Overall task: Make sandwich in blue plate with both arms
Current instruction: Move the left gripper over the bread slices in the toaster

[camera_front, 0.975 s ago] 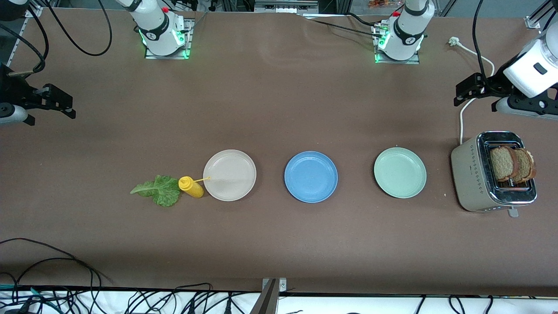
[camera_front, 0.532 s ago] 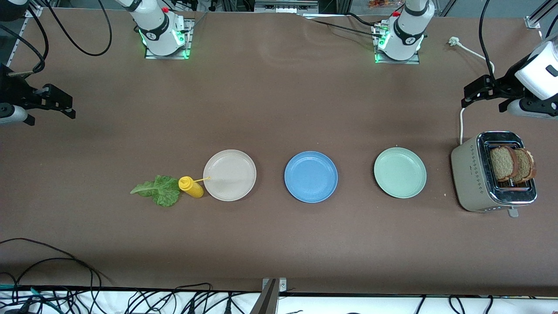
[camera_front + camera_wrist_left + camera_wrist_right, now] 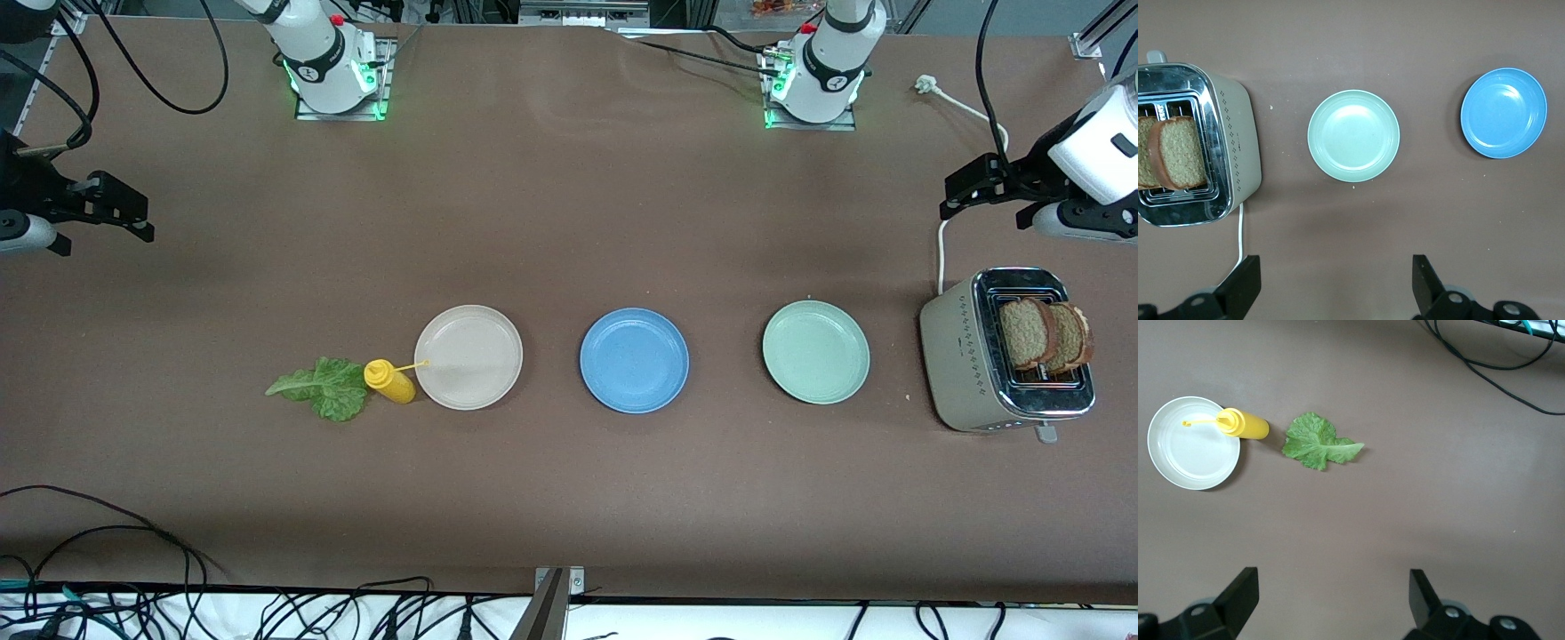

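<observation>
Shifted slightly sideways above the table since a second ago, the black left gripper hangs wide open and empty over bare tabletop near the beige toaster holding two brown bread slices, while the open, empty right gripper waits and the round blue plate sits between the beige-white plate and mint-green plate.

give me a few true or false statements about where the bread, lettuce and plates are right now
1. Both brown bread slices stand in the beige toaster. True.
2. The ruffled green lettuce leaf lies on the round blue plate. False: it lies on the table beside the yellow squeeze bottle.
3. The blue plate sits between the beige-white plate and the mint-green plate. True.
4. The left tool holds a slice. False: it is open and holds nothing.
</observation>
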Controlling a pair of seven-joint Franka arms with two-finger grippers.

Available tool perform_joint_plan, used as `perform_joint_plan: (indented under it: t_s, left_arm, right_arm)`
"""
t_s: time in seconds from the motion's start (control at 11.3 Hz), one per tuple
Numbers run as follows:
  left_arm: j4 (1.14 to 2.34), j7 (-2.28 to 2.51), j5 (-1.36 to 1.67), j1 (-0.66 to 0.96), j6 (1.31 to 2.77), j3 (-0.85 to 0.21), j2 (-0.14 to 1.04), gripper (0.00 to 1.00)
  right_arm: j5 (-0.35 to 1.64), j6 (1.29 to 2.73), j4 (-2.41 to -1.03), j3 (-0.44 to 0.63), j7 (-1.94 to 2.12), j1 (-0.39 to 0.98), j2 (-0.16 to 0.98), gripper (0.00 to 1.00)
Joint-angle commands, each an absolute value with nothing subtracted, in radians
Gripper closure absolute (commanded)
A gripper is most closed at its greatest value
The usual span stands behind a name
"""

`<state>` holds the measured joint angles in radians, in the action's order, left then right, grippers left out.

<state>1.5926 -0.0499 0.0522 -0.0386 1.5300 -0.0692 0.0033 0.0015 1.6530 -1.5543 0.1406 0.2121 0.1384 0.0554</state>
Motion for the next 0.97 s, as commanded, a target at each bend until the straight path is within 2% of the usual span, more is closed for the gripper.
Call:
perform_joint_plan:
  t_s: [0.0, 0.89]
  left_arm:
    - [1.562, -0.072, 0.037, -0.031, 1.511, -0.075, 0.023, 0.0]
    - [1.533, -0.075, 0.031, -0.04, 1.519, -0.072, 0.09, 0.0]
  right_arm:
    - [0.0, 1.637, -1.543, 0.138, 0.215, 0.133, 0.054, 0.0]
    - [0.006, 1.606, -1.54, 0.133, 0.203, 0.141, 0.046, 0.0]
